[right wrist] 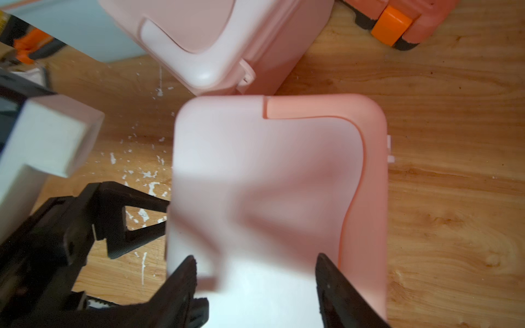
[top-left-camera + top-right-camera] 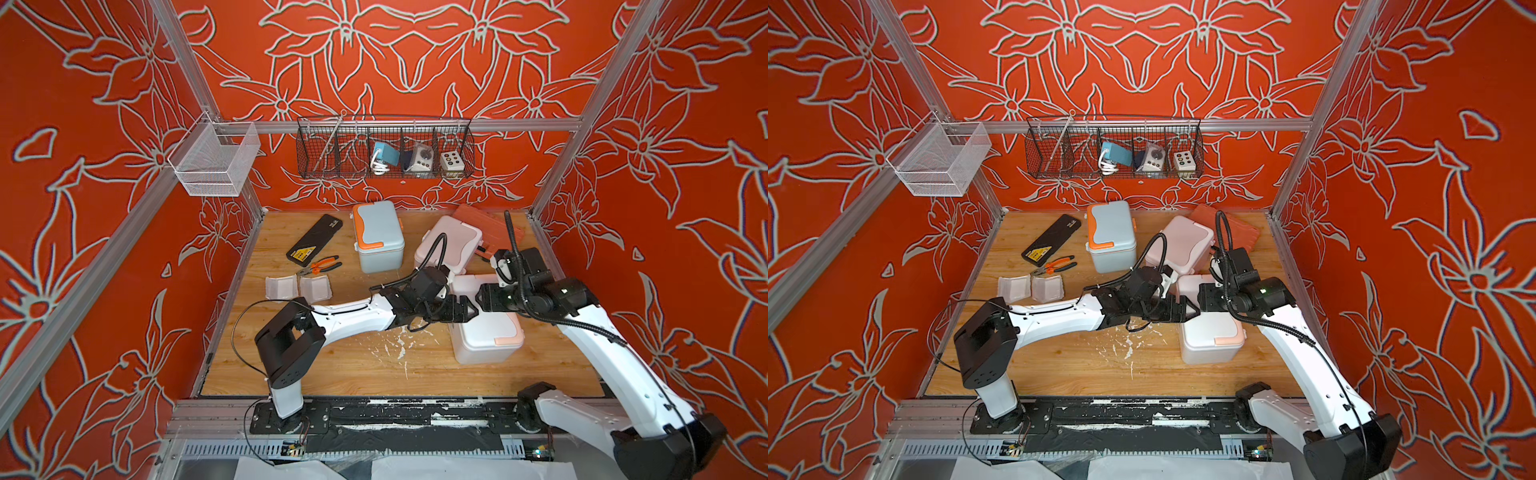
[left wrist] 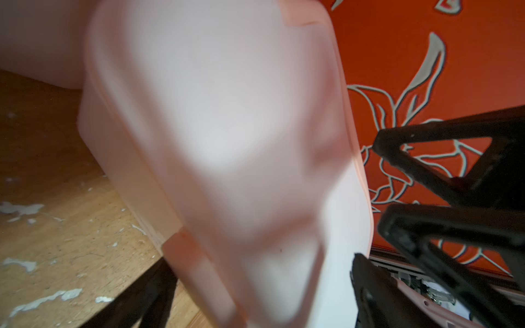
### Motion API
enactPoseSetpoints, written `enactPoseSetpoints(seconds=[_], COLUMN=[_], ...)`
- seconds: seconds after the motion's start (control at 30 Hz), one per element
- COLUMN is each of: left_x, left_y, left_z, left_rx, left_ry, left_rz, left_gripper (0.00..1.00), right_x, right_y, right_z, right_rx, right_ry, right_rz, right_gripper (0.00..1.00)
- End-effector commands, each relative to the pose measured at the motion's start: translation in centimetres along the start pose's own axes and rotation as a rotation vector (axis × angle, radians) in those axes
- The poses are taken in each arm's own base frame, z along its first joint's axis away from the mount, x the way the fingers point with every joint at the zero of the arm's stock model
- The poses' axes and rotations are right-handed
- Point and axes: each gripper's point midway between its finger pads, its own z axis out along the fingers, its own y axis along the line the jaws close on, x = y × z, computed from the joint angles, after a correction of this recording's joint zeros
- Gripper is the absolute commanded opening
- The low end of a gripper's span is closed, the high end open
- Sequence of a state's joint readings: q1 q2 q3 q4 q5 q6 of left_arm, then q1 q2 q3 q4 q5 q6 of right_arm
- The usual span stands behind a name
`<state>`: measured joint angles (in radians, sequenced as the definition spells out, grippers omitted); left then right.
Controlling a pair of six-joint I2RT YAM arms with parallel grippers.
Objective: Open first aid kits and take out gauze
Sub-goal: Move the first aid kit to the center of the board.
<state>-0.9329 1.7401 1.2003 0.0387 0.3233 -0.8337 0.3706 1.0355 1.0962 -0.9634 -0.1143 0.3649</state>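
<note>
The white first aid kit with peach trim (image 2: 488, 336) stands at the front right with its lid down; both wrist views show it close up and blurred. My left gripper (image 2: 471, 310) (image 3: 261, 261) is open, its fingers straddling the kit's left rear edge. My right gripper (image 2: 482, 300) (image 1: 255, 257) hovers open over the lid, nose to nose with the left one. The dusty pink kit (image 2: 451, 245) and the blue-grey kit with orange trim (image 2: 378, 237) stand shut further back. Two gauze pads (image 2: 282, 287) (image 2: 316, 288) lie on the table at the left.
A flat black case (image 2: 315, 240) and orange-handled pliers (image 2: 319, 266) lie at the back left. The ribbed orange tool case (image 2: 484, 226) leans behind the pink kit. A black wire basket (image 2: 384, 149) and a white mesh basket (image 2: 216, 160) hang on the walls.
</note>
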Motion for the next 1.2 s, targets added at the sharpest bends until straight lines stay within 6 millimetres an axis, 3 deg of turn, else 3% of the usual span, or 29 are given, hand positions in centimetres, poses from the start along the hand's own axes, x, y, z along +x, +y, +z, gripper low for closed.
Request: enactPoseSetpoints(seconds=[0.0,0.2,0.37,0.43,0.57,0.7,0.87,1.17], left_x=[-2.4,-3.9,-4.4,-4.5,-4.3,-3.9,-3.5,-3.2], left_y=[-2.0,0.0,3.4,4.9,7.4,8.5,8.7,9.0], left_z=[-4.4,-11.8,-18.0,-19.7,-21.6,-21.4,-21.1,-20.8], left_rx=[0.009,-0.089,-0.176,-0.208,-0.241,-0.249,-0.242,-0.235], left_ry=[-0.137,-0.319,-0.448,-0.472,-0.487,-0.474,-0.456,-0.438], left_rz=[0.057,0.066,0.029,0.010,-0.029,-0.048,-0.050,-0.052], left_gripper=[0.94,0.97,0.97,0.97,0.97,0.97,0.97,0.97], right_x=[-0.5,0.3,1.9,2.7,3.7,3.7,3.5,3.3], right_y=[1.7,5.4,10.9,12.8,13.8,13.2,10.0,2.6], right_z=[-2.4,-3.2,-3.1,-2.6,0.5,3.8,6.9,7.5], right_rx=[-0.094,-0.250,-0.405,-0.450,-0.407,-0.306,-0.107,0.045], right_ry=[-0.042,-0.011,0.040,0.068,0.121,0.174,0.188,0.194], right_rz=[-0.017,-0.067,-0.179,-0.205,-0.206,-0.168,-0.139,-0.070], right_gripper=[0.69,0.70,0.70,0.70,0.68,0.66,0.67,0.67])
